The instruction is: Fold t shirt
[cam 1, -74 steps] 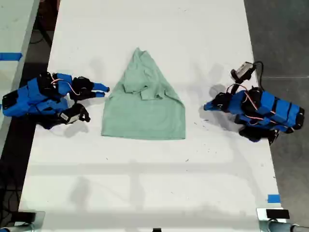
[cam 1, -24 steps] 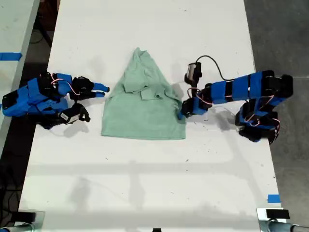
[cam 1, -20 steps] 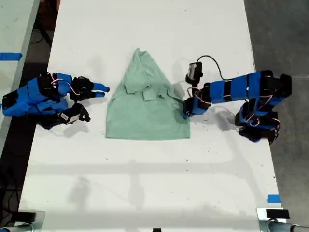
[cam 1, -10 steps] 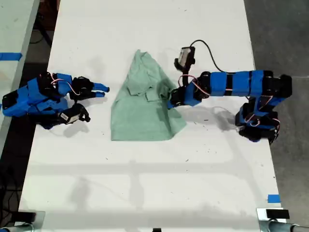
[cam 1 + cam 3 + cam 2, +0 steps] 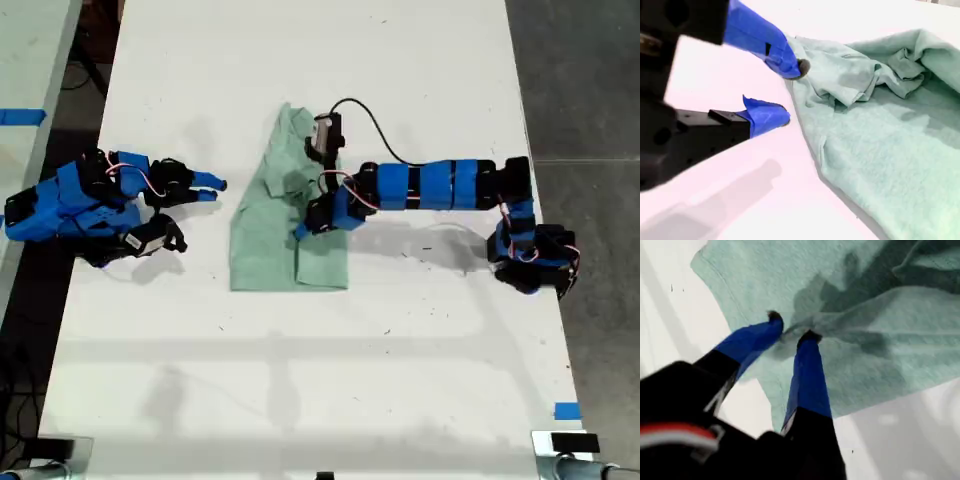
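The pale mint-green t shirt lies wrinkled at mid-table in the exterior view, its point toward the far edge. Its side on the exterior view's right is folded over onto the body. My first gripper reaches over it from the exterior view's right. In the first wrist view this gripper is opening at a bunched fold of the t shirt. My second gripper rests at the exterior view's left, just off the shirt. In the second wrist view it stands open beside the t shirt's edge, holding nothing.
The white table runs the length of the exterior view, with dark floor beyond its edge on the exterior view's right. A blue tape mark sits near the corner. The first arm's camera cable loops above the shirt.
The first arm stretched out from the exterior view's right, took the shirt's near side edge and carried it toward the exterior view's left, folding it over. The second arm stayed still.
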Controlling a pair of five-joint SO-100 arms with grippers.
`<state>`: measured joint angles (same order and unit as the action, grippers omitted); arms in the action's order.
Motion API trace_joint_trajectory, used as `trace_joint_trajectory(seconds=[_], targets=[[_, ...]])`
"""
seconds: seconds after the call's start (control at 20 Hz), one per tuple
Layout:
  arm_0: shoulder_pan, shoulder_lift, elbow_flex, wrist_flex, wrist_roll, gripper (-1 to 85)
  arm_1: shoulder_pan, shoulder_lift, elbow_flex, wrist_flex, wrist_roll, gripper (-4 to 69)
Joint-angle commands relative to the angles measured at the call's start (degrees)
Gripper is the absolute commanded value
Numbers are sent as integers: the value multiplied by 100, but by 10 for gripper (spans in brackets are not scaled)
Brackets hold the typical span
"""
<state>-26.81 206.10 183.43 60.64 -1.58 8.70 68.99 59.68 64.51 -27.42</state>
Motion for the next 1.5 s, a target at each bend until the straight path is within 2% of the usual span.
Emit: trace_joint_trajectory(seconds=[0.0, 0.1, 0.15, 0.2, 0.25, 0.4, 0.65, 0.75, 0.9, 1.05, 1.2, 1.45], targets=[[-62, 35, 44, 26, -88, 113, -44, 624, -475, 272, -176, 326], [-62, 35, 44, 26, -88, 113, 53, 1230, -369, 642, -255, 326], [-62, 35, 44, 26, -88, 113, 123, 1644, -167, 835, -264, 247], [-62, 35, 44, 26, -88, 113, 211, 2092, 141, 1081, -202, 15], [-62, 35, 44, 26, -88, 113, 316, 2602, 642, 1187, -176, -3], [-62, 35, 44, 26, -88, 113, 694, 4737, 3287, 782, -18, -2], [-62, 35, 44, 26, -88, 113, 861, 8358, 8411, -1046, 246, 0], [-62, 35, 44, 26, -88, 113, 835, 9316, 9633, -1397, 396, 2], [-62, 35, 44, 26, -88, 114, 817, 10942, 10784, -1187, 404, 2], [-62, 35, 44, 26, -88, 114, 949, 13254, 11856, -79, 615, 5], [-70, 35, 44, 26, -88, 114, 1107, 13184, 11830, -79, 800, 5], [-70, 35, 44, 26, -88, 114, 1336, 13192, 11839, 563, 1749, 44]])
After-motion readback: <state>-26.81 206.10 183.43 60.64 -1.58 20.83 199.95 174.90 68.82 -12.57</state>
